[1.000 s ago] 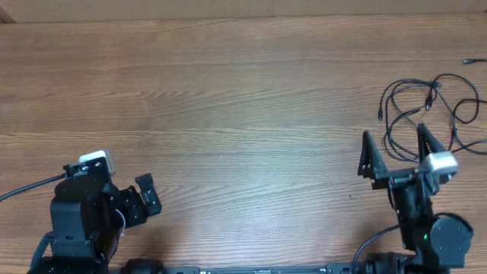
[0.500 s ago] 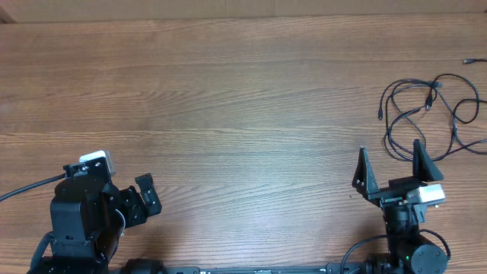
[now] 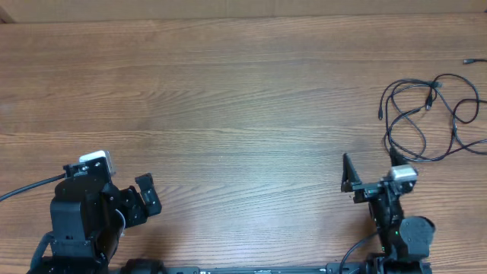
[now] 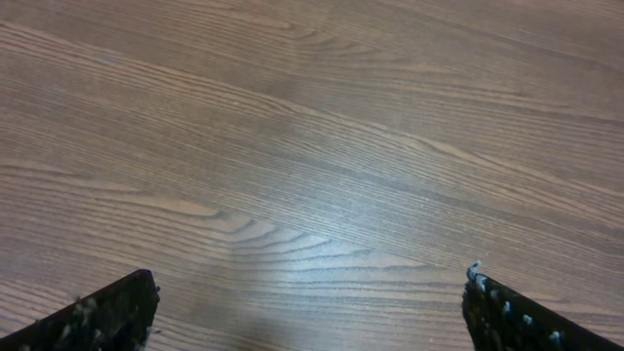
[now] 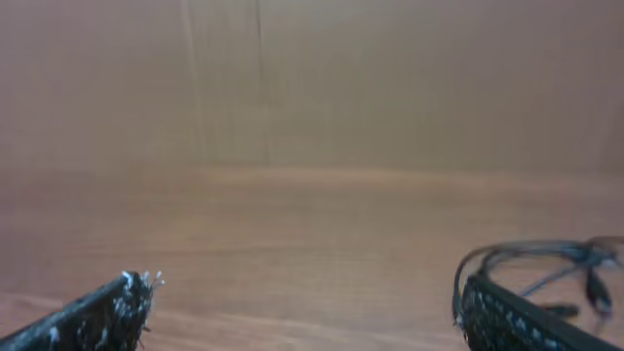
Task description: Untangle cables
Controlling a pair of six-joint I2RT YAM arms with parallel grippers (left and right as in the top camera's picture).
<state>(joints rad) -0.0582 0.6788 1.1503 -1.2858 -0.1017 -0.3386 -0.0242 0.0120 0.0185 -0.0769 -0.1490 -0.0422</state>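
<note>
Cables (image 3: 431, 97) lie looped just beyond the spread-jawed right pincer (image 3: 370, 158).

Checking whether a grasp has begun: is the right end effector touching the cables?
Cannot tell. Overhead, the right end effector has one fingertip right at the near loop of the cables; the right wrist view blurs that spot.

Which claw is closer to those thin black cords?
The right gripper, open close by the cables; the left gripper sits far off on the opposite side.
</note>
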